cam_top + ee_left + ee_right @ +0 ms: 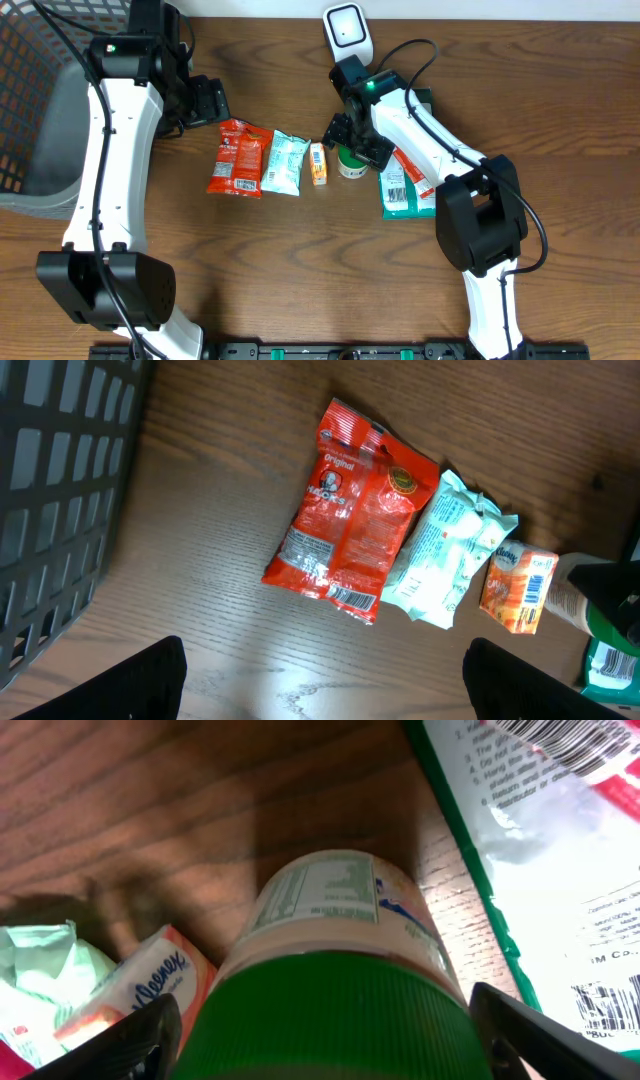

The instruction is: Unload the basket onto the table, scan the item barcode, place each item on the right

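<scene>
Green-capped white plastic bottle point(330, 920) stands upright on the brown wooden table point(300, 270), between a green-and-white flat pouch point(405, 190) and a small orange tissue pack point(318, 163). The right gripper point(330, 1030) has its fingers spread either side of the cap. The left gripper point(325, 670) hangs wide apart near a red snack packet point(350, 510).
</scene>
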Tool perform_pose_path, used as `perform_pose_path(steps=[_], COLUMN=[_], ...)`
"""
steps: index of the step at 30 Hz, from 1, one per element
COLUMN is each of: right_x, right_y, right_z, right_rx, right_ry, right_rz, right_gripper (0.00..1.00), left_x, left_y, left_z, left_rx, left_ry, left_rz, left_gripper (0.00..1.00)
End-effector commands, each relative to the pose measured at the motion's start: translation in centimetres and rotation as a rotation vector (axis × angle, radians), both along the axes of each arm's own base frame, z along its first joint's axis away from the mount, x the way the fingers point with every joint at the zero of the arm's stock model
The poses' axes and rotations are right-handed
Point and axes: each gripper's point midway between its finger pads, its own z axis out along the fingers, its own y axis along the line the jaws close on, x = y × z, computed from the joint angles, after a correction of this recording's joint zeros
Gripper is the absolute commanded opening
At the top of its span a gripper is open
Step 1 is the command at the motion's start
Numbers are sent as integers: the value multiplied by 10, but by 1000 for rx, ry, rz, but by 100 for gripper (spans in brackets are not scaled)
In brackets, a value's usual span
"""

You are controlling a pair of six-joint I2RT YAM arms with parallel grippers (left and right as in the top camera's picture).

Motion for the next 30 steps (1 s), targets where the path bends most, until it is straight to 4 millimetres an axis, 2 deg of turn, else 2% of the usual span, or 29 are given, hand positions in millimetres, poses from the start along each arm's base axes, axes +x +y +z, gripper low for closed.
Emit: perform_pose_path(steps=[1, 9, 16, 19, 25, 30], right_x=[7, 8, 0, -2, -1, -4], right_y=[-6, -4, -9, -10, -12, -14], right_z=[0, -1, -13, -21, -20, -20], right_rx=[-21, -14, -28, -30, -29, -41], right_ry=[-15, -22, 8, 12, 6, 14], right_rz=[-55, -78, -111, -114, -96, -20], right_gripper=[86, 85, 85, 80, 68, 67], left_x=[0, 0, 0, 0, 0, 0], left_y=[4, 4, 4, 4, 4, 4], left_z=[-1, -1, -1, -1, -1, -1], left_rx=[16, 16, 16, 16, 16, 16], left_ry=[5, 5, 5, 5, 5, 5], left_rz=[5, 5, 5, 5, 5, 5], left_gripper=[89, 89, 89, 89, 89, 89])
